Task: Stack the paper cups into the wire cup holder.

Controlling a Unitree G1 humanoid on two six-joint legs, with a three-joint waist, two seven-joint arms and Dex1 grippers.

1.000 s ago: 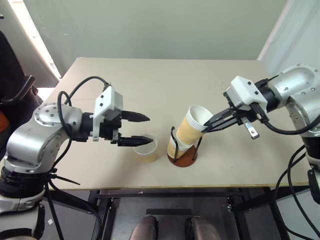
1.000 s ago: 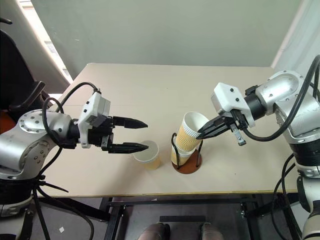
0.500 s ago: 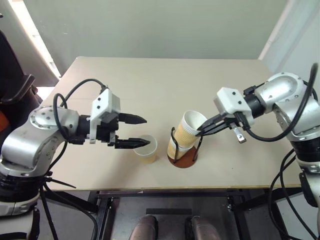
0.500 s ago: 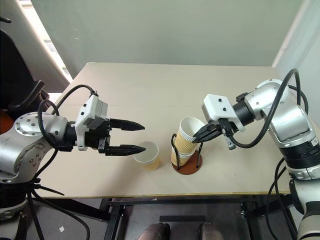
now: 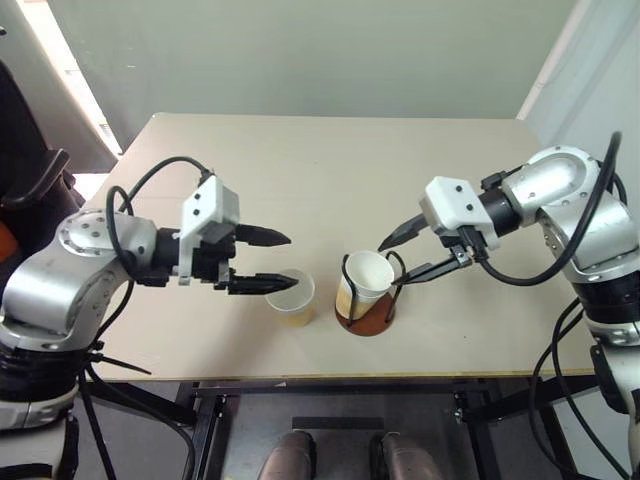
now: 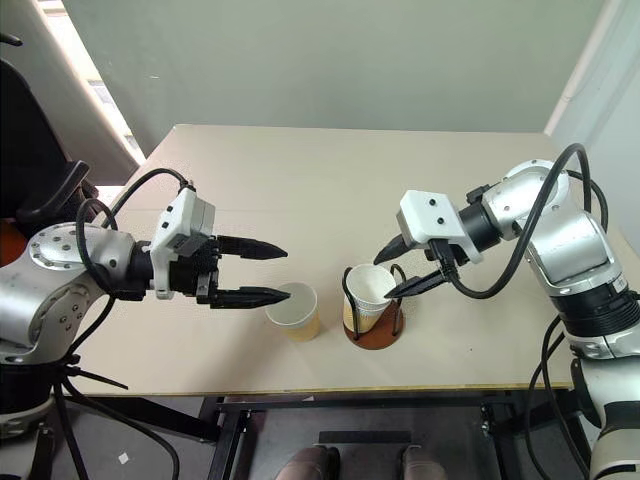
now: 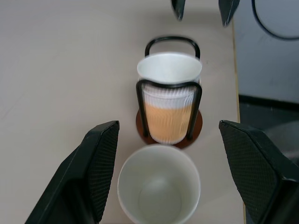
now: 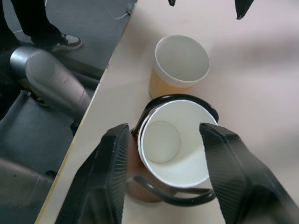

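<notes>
The wire cup holder (image 5: 374,322) stands near the table's front edge, on a reddish-brown base with black loops. Two nested paper cups (image 5: 366,276) sit upright inside it, also seen in the left wrist view (image 7: 169,70). My right gripper (image 5: 393,263) is open. Its fingers (image 8: 114,154) stand on either side of the top cup's rim (image 8: 174,140) without touching it. A third paper cup (image 5: 292,297) stands loose on the table just left of the holder. My left gripper (image 5: 294,261) is open, with nothing held. Its fingertips hover over this cup (image 7: 159,186).
The tan table (image 5: 300,170) stretches bare behind the cups. Its front edge (image 5: 380,375) runs close below the holder and the loose cup. Dark furniture (image 5: 25,170) stands off the table's left side.
My right gripper has opened and let go of the tilted cup. That cup has dropped upright into the holder onto the lower cup. The left gripper has kept its place.
</notes>
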